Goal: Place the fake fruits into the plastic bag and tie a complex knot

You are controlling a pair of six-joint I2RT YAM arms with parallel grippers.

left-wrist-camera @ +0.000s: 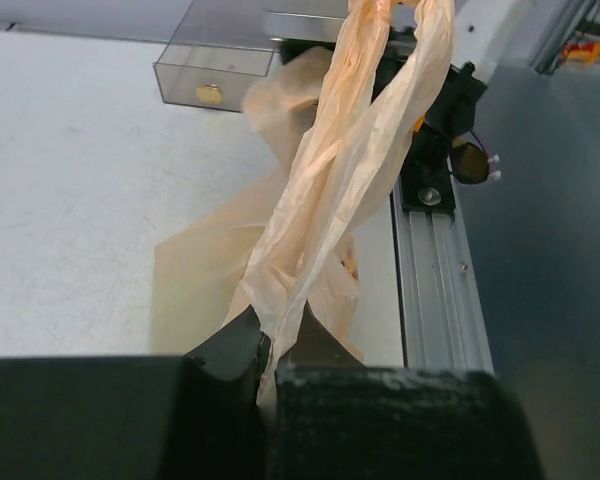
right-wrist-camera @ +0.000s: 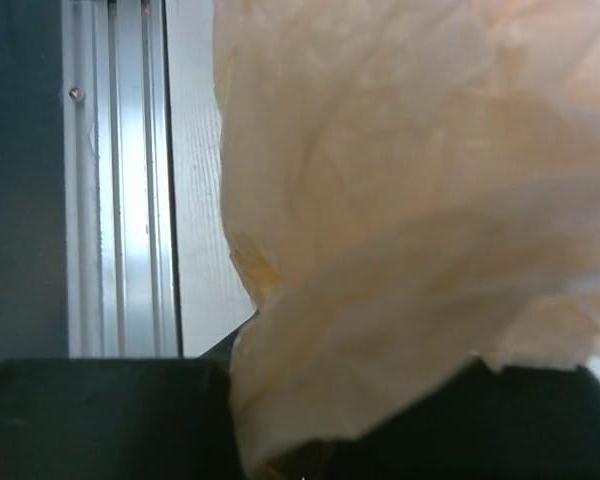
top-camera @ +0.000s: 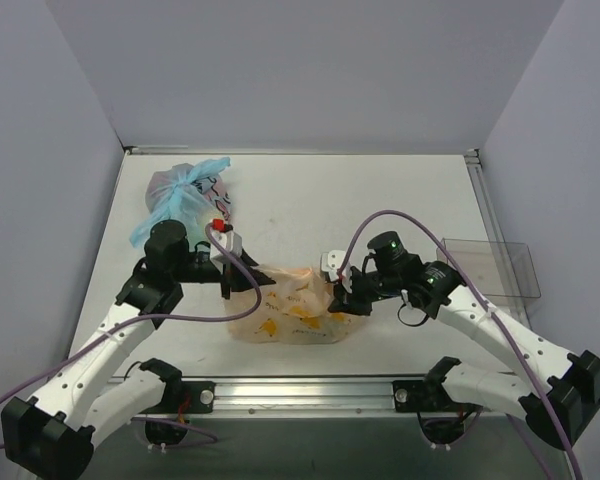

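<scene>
Pinching the peach-orange plastic bag [top-camera: 295, 305] from both ends, left jaws and right jaws alike clenched on its film.

Lying crumpled on the table [top-camera: 310, 200] between the two sets of jaws and sagging just below them toward the near rail [top-camera: 310, 392]. Stretching two twisted strands [left-wrist-camera: 350, 170] from the left jaws straight ahead to the right jaws, and bunching thickly inside the right jaws' grip. Showing orange-yellow patches [top-camera: 270, 326] through the film, fruit or print impossible to tell. Leaving a clear bag with light-blue handles [top-camera: 185, 195] behind the left jaws and off to their side, well apart, and a clear plastic box [top-camera: 490, 268] well to the right of the right jaws.
</scene>
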